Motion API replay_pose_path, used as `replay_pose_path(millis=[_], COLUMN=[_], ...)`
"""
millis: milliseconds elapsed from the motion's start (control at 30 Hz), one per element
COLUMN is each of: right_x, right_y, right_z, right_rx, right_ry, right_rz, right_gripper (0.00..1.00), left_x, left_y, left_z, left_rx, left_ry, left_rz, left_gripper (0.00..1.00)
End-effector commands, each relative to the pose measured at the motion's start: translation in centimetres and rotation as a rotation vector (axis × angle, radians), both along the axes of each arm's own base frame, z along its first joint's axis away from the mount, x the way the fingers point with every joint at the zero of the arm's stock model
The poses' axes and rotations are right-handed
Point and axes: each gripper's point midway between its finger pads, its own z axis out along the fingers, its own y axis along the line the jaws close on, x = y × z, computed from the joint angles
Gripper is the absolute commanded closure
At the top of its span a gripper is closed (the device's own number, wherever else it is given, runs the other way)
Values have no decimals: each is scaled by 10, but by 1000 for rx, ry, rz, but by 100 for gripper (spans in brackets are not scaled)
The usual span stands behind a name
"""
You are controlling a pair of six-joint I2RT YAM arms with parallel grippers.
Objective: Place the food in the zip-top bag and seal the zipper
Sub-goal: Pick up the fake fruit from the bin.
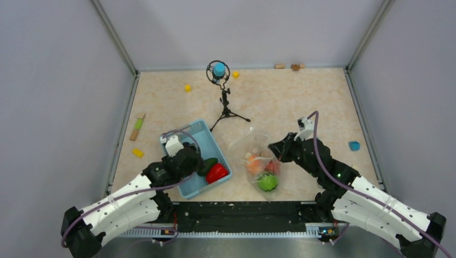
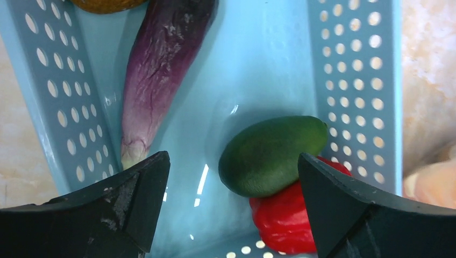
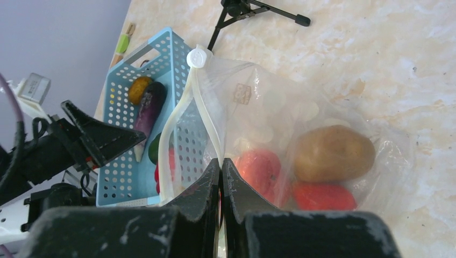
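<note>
My left gripper (image 2: 231,161) hangs wide open over the floor of the blue basket (image 2: 355,80), one finger near each perforated side wall. That leaves little room sideways and bare floor only down the middle. Between my fingers lies a smooth, oval dark green piece (image 2: 269,156), its long axis slanting across toward the right wall. It touches the glossy red pepper (image 2: 285,223), which is partly hidden by my finger on that side. A purple eggplant (image 2: 161,70) runs lengthwise along the left wall, pale stem end toward me, with an orange piece (image 2: 105,4) beyond it. My right gripper (image 3: 220,167) is clamped on the zipper (image 3: 206,113) of the zip-top bag (image 3: 301,97), which lies on the table (image 1: 301,97) just right of the basket. The pale strip runs away from my fingers to a white slider (image 3: 199,57), its two lips bowed apart, mouth facing the basket. Inside sit a brown potato (image 3: 333,153), an orange-red piece (image 3: 258,169), a red one (image 3: 322,196) and a bright green fruit (image 1: 267,181). A tripod (image 1: 228,110) stands just beyond.
</note>
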Motion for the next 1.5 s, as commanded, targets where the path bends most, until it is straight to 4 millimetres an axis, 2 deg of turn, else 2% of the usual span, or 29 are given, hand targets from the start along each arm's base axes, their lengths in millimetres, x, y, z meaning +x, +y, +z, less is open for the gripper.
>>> replay_pose_path(millis=[0, 200, 300, 467, 567, 700, 867, 1033, 1233, 1367, 1467], right_x=[4, 5, 5, 5, 6, 6, 6, 6, 7, 6, 6], right_y=[-4, -6, -6, -7, -7, -7, -7, -7, -7, -6, -6], right_z=[15, 14, 14, 15, 15, 14, 13, 13, 13, 12, 13], right_rx=[16, 12, 7, 6, 6, 3, -1, 0, -2, -2, 1], right_ry=[-46, -48, -52, -52, -53, -52, -50, -50, -51, -48, -49], right_rz=[-19, -25, -28, -30, -31, -34, -34, -34, -36, -31, -27], right_gripper=[98, 98, 98, 98, 98, 98, 98, 98, 98, 98, 98], left_x=[10, 12, 13, 13, 13, 12, 13, 16, 21, 30, 38], left_y=[-13, -30, -31, -34, -40, -41, -40, -40, -24, -7, -11], left_z=[-9, -15, -19, -26, -29, -36, -39, -40, -21, 9, 37], left_rx=[-63, -101, -87, -67, -59, -19, 24, 37, 59, 56, 10], left_ry=[22, 34, 44, 74, 92, 140, 190, 200, 145, 47, -46], left_rz=[-55, -141, -153, -175, -218, -229, -226, -218, -126, -18, -28], left_gripper=[6, 6, 7, 12, 19, 21, 36, 59, 71, 74, 74])
